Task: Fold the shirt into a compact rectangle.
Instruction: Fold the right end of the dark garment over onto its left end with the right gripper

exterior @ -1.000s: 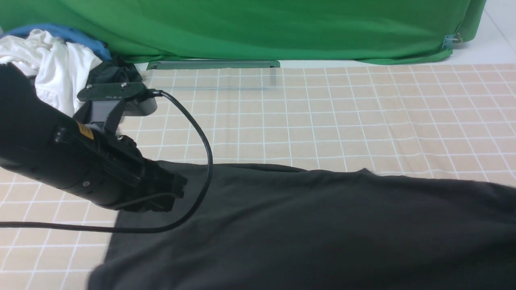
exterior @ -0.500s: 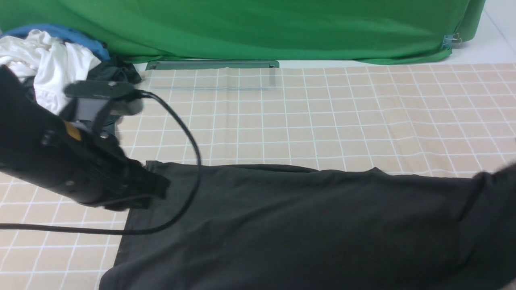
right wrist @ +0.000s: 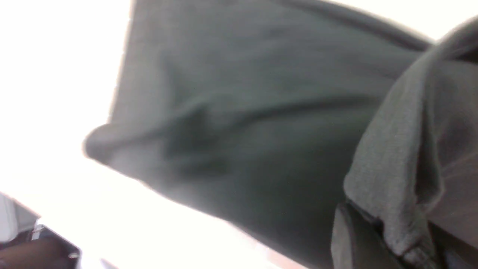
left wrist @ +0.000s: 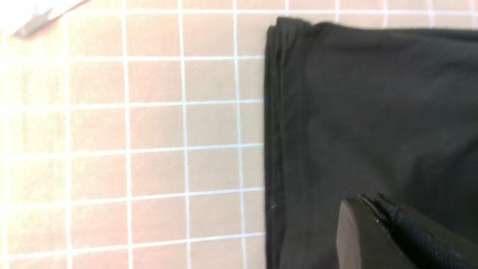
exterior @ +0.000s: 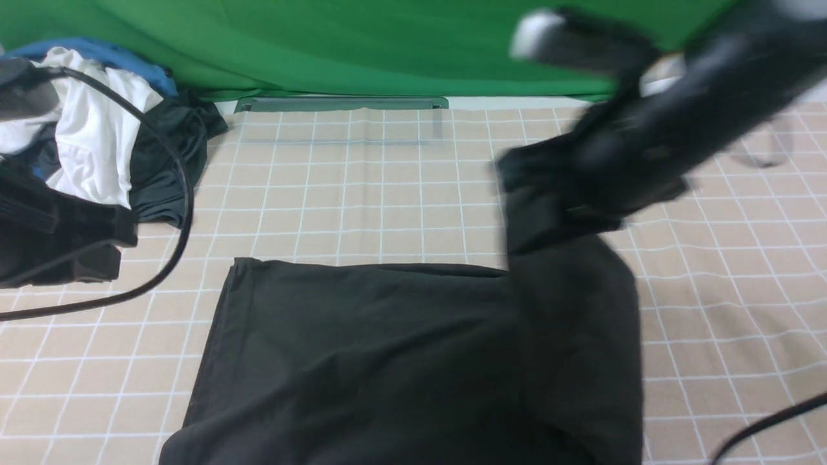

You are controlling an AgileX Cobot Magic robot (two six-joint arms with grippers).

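Lying nearest the camera, the large black shirt (exterior: 362, 361) was spread over the beige, white-gridded tablecloth (exterior: 387, 194), filling the near middle of the table, its far edge straight and its left side a neat layered fold (left wrist: 274, 130). The right part of the shirt rose from the cloth as a hanging panel (exterior: 575, 310), lifted above the rest.

Above that panel the right gripper (exterior: 549, 213), blurred by motion, pinched the raised shirt edge; the right wrist view showed grey-looking fabric (right wrist: 396, 179) bunched tightly against a black finger (right wrist: 354, 243), so its jaws were clamped on the cloth. The left gripper (exterior: 97, 245) sat off to the left over bare tablecloth, apart from the shirt, its black cable (exterior: 174, 194) looping beside it. Only one dark finger (left wrist: 373, 235) showed in the left wrist view, above the shirt's folded edge, but those jaws were closed and empty.

Farther back at the left lay a heap of white, blue and dark garments (exterior: 103, 142). Behind everything hung a green backdrop cloth (exterior: 362, 45).
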